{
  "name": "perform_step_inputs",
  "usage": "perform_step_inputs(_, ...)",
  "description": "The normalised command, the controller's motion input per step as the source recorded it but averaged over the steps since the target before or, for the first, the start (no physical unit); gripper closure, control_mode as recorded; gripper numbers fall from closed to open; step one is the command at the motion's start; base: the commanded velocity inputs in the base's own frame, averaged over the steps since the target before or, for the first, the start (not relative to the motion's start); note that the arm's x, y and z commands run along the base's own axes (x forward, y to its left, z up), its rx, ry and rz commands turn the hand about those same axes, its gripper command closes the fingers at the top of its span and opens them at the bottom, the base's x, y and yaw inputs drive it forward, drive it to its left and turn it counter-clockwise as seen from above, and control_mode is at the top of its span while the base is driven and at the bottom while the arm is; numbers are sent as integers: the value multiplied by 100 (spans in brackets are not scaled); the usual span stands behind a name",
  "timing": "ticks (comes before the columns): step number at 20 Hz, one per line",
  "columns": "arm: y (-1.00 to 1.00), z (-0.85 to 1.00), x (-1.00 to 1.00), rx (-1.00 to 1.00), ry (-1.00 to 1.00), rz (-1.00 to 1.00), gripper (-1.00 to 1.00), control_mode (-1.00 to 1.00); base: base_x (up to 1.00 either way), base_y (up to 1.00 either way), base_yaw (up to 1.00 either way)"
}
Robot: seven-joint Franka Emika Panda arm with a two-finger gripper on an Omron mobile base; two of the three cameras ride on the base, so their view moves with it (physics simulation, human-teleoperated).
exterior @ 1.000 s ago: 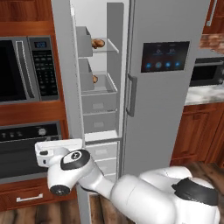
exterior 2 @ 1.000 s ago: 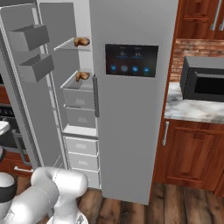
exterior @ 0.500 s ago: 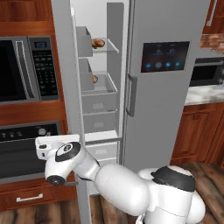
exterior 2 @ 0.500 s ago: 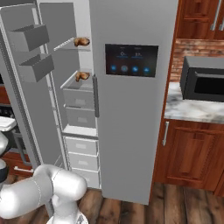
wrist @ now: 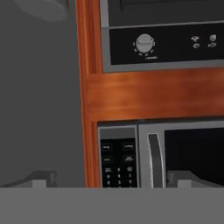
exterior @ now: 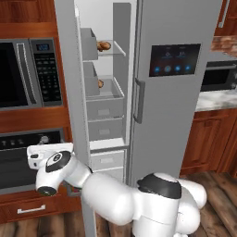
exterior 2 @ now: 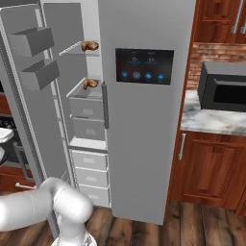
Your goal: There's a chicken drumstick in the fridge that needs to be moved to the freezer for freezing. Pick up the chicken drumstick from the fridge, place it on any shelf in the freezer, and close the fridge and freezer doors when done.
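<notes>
The gripper (wrist: 109,181) is spread wide and holding nothing, down low by the oven and microwave (wrist: 175,148). Further back, the plain freezer door (exterior 2: 29,96) is swung open, and the chicken drumstick (exterior 2: 90,45) is sitting up on the top glass shelf (exterior 2: 72,48).

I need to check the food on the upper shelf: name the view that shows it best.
The right base view: the brown food piece lies unobstructed at the glass shelf's edge. In the left base view it is partly behind a door bin.
</notes>
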Motion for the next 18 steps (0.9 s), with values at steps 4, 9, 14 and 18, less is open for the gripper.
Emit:
perform_step_inputs(4, 19, 0, 59, -2, 0, -9, -100, -100, 0, 0, 0)
perform_step_inputs(9, 0, -13, 65, -1, 1, -8, -100, -100, 0, 0, 0)
perform_step_inputs(14, -5, -11, 58, 0, 1, -2, -100, -100, 0, 0, 0)
perform_step_inputs(18, -45, 0, 16, 0, 0, -2, -100, -100, 0, 0, 0)
